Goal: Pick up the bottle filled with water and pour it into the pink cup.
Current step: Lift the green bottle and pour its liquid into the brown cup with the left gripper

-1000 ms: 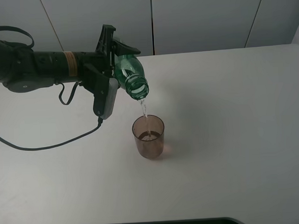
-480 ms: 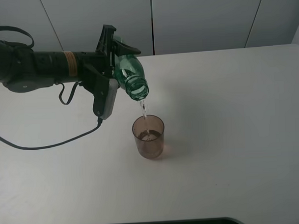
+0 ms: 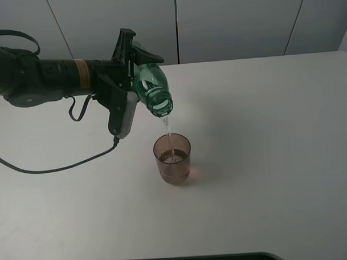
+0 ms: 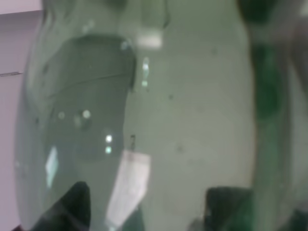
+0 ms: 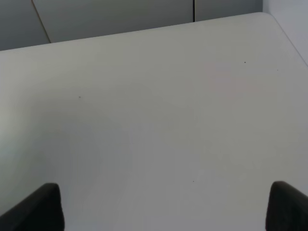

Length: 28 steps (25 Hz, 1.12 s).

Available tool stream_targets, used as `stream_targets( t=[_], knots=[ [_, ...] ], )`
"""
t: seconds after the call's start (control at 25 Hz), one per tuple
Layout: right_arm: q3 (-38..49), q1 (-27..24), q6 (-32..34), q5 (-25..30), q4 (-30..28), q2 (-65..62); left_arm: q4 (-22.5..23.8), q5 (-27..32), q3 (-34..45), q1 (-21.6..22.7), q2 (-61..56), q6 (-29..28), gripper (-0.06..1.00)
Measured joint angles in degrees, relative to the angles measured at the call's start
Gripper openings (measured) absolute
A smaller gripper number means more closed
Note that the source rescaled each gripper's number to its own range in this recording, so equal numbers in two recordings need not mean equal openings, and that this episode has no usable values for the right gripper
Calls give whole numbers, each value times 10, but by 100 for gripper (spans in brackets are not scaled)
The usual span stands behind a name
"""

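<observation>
Green bottle (image 3: 151,88), water stream (image 3: 168,130), pink cup (image 3: 173,164)

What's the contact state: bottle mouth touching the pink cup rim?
Apart. The exterior high view shows the bottle tilted above the pink cup, with white table visible between its mouth and the cup's rim; only a thin water stream bridges the gap.

Green bottle (image 3: 151,88) tipped over the pink cup (image 3: 173,159), pouring.
Transparent and capless, the bottle slants mouth-down; a thin stream of water (image 3: 168,128) falls into the upright translucent cup directly below, which seems roughly a quarter full.
</observation>
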Motion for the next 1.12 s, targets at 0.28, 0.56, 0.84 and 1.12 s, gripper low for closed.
stream_targets(
  t=[0.28,0.56,0.84,1.12],
  knots=[
    [0,0,0,0,0,0,0,0,-1,0,0,1,4],
    [0,0,0,0,0,0,0,-5,-1,0,0,1,4],
    [0,0,0,0,0,0,-14,-31,-2,0,0,-35,4],
    [0,0,0,0,0,0,-36,-69,-3,0,0,-116,4]
  ],
)
